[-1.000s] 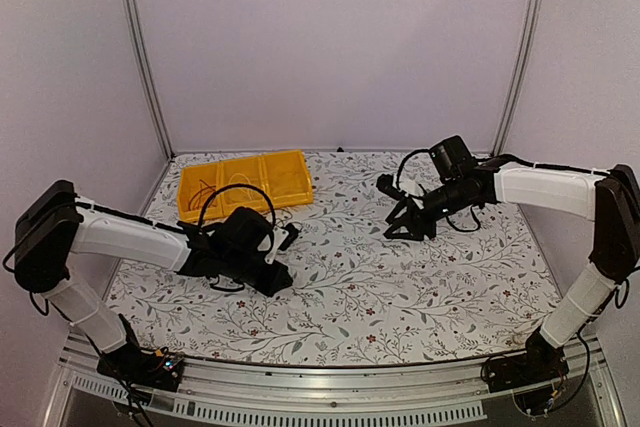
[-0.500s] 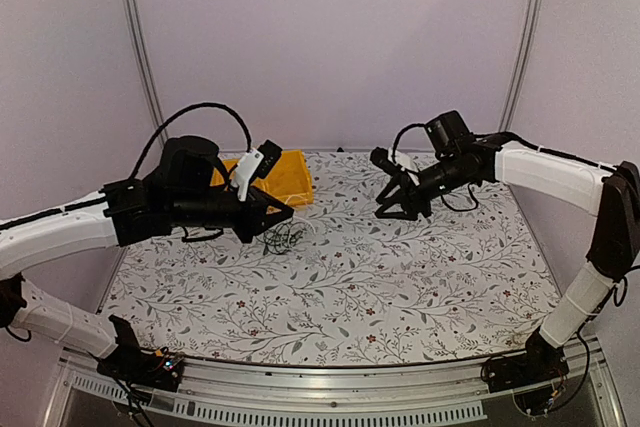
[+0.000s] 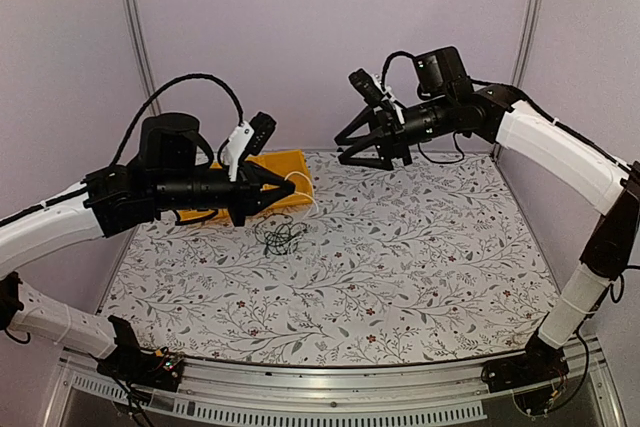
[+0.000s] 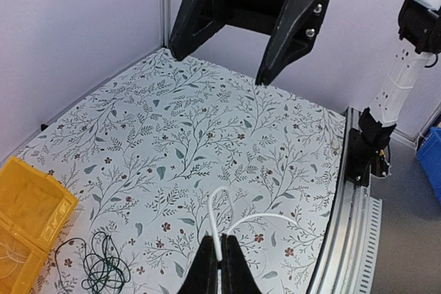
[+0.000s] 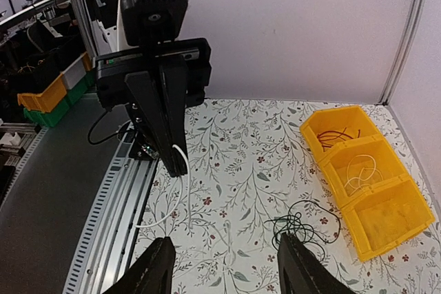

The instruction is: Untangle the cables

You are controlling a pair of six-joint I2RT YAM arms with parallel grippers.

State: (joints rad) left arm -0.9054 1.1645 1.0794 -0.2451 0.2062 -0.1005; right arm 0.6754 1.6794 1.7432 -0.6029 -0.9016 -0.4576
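Note:
My left gripper [image 3: 290,185] is shut on a thin whitish cable [image 3: 301,188] and holds it in the air in front of the yellow bin. In the left wrist view the cable [image 4: 219,204] loops up from the closed jaws [image 4: 220,256]. A small tangle of thin black cables [image 3: 281,236] lies on the table below; it also shows in the left wrist view [image 4: 103,266] and the right wrist view [image 5: 303,225]. My right gripper [image 3: 362,152] is open and empty, raised high at the back and facing the left gripper [image 5: 180,169].
A yellow bin with three compartments [image 5: 389,222] stands at the back left, part hidden by the left arm in the top view [image 3: 293,161]. Two compartments hold thin wire coils, one dark and one whitish. Metal rails [image 4: 358,197] edge the flowered table.
My left arm has risen from the table with the whitish cable, and the black tangle now lies free below it. My right arm has lifted and swung left, staying open.

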